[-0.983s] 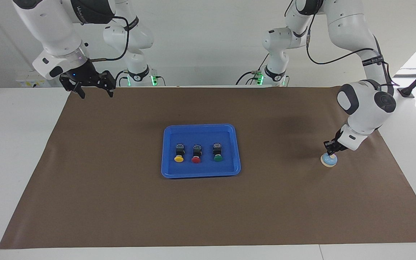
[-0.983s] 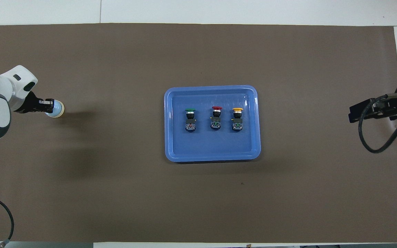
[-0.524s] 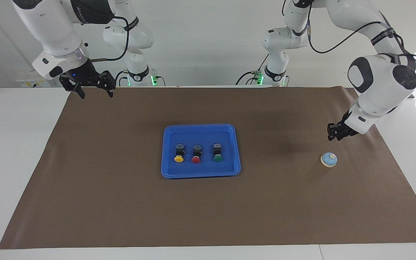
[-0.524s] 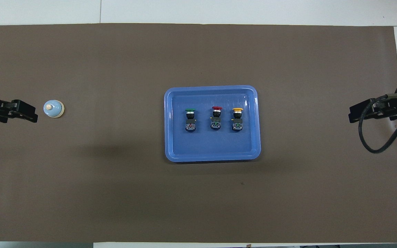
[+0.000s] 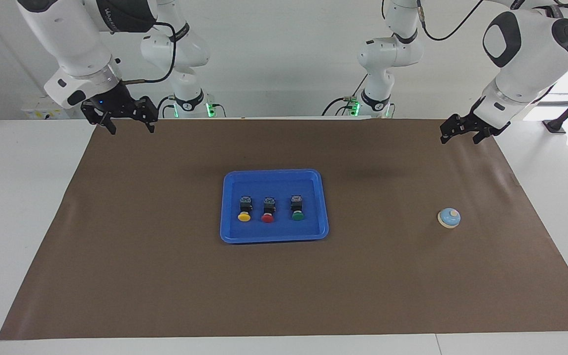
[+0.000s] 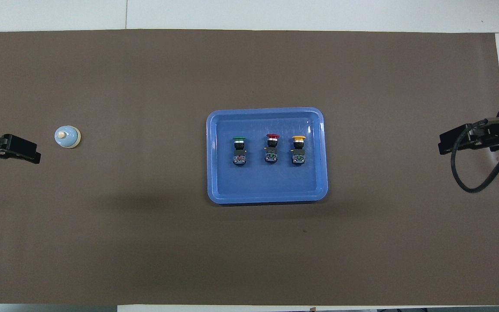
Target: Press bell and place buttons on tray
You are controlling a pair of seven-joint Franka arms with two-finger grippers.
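Note:
The blue tray [image 5: 274, 237] [image 6: 267, 197] lies mid-table on the brown mat. Three buttons lie in a row inside it: yellow [image 5: 244, 216] [image 6: 298, 149], red [image 5: 267, 217] [image 6: 271, 148] and green [image 5: 298, 215] [image 6: 239, 149]. The light blue bell [image 5: 449, 217] [image 6: 67, 137] stands alone on the mat toward the left arm's end, with nothing touching it. My left gripper [image 5: 459, 138] [image 6: 24, 149] hangs open and empty, high over the mat's edge by its base. My right gripper [image 5: 132, 130] [image 6: 448, 145] waits open and empty over the mat's edge at its own end.
The brown mat [image 5: 284, 296] covers most of the white table [image 5: 17, 197]. A black stand [image 5: 555, 125] sits on the table at the left arm's end. A black cable [image 6: 474, 182] loops off the right wrist.
My left gripper has lifted off the bell, opened, and drawn back up toward its base. The bell stays put. The right arm has not moved.

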